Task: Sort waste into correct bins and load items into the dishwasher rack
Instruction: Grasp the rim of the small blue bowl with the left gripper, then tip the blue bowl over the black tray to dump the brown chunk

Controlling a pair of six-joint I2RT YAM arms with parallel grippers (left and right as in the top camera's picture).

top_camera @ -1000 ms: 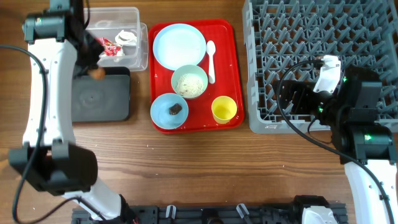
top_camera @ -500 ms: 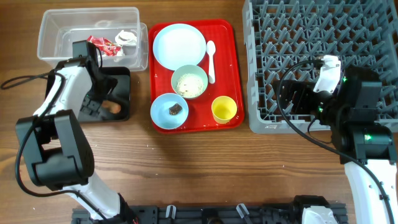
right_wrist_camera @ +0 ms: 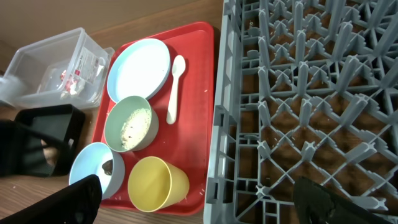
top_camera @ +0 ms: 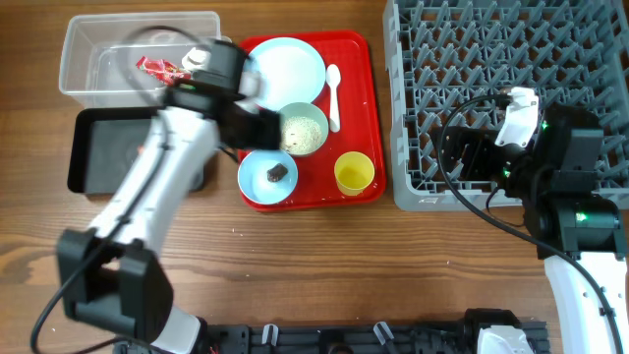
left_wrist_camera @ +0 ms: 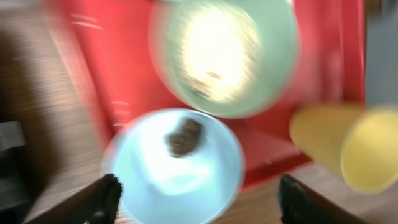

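Left gripper (left_wrist_camera: 199,190) hung with its fingers spread wide and nothing between them, directly above the pale blue bowl (left_wrist_camera: 208,183) at the near-left corner of the red tray (top_camera: 366,98). The small brown food chunk (left_wrist_camera: 185,137) lay in that bowl, a little off centre. The wrist view was smeared, so finer detail could not be read.

Judging by this pose, the chunk was the target. A clean pick would call for a straight descent centred on the chunk, with the fingertips clear of the bowl's rim, and a light closure so the bowl neither tipped nor slid on the tray.

Just behind on the tray sat the pale green bowl (left_wrist_camera: 277,81) holding white rice grains (left_wrist_camera: 211,56), with the small yellow cup (left_wrist_camera: 348,146) at the near-right corner. The pale blue plate (top_camera: 283,74) and white plastic spoon (top_camera: 333,93) lay at the far end.

Left of the tray stood the clear tub (top_camera: 98,64) with the red-and-white wrapper (top_camera: 157,69), and nearer, the black tray (top_camera: 108,157). Right of it was the grey dishwasher rack (top_camera: 491,59), where the right gripper (right_wrist_camera: 205,199) waited, fingers apart and empty.

Everything rested on a brown wooden table (top_camera: 295,265). Nothing of the room showed.
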